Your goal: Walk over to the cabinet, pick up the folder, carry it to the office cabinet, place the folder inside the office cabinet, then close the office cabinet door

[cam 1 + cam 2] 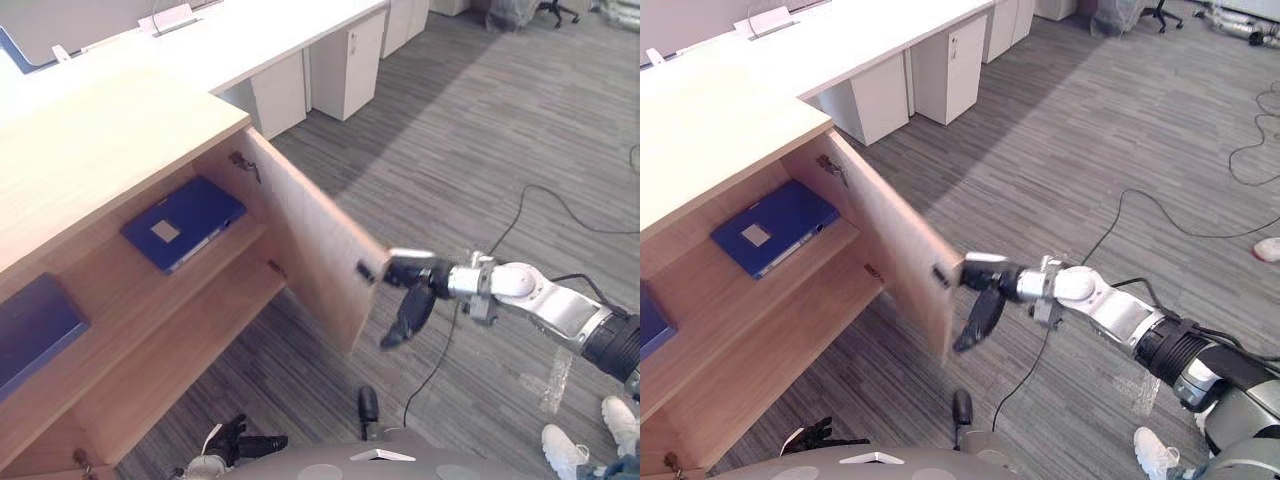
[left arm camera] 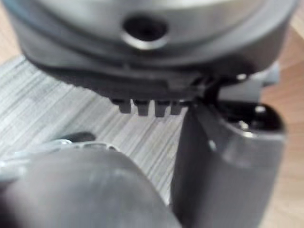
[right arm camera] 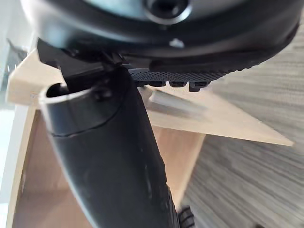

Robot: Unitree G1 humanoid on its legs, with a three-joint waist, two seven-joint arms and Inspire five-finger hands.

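Note:
The blue folder (image 1: 185, 222) lies flat on the upper shelf inside the wooden office cabinet (image 1: 90, 150). The cabinet door (image 1: 300, 230) stands swung out towards me. My right hand (image 1: 412, 275) is open at the door's free edge, its straight fingers touching the edge by the small dark handle and its thumb hanging down. The right wrist view shows that thumb in front of the door's edge (image 3: 213, 118). My left hand (image 1: 235, 440) hangs low by the cabinet's bottom corner, fingers relaxed and holding nothing.
A second blue folder (image 1: 30, 330) lies further left on the same shelf. White desks with drawer pedestals (image 1: 345, 65) stand behind the cabinet. A person's white shoes (image 1: 580, 445) are on the grey carpet at the lower right.

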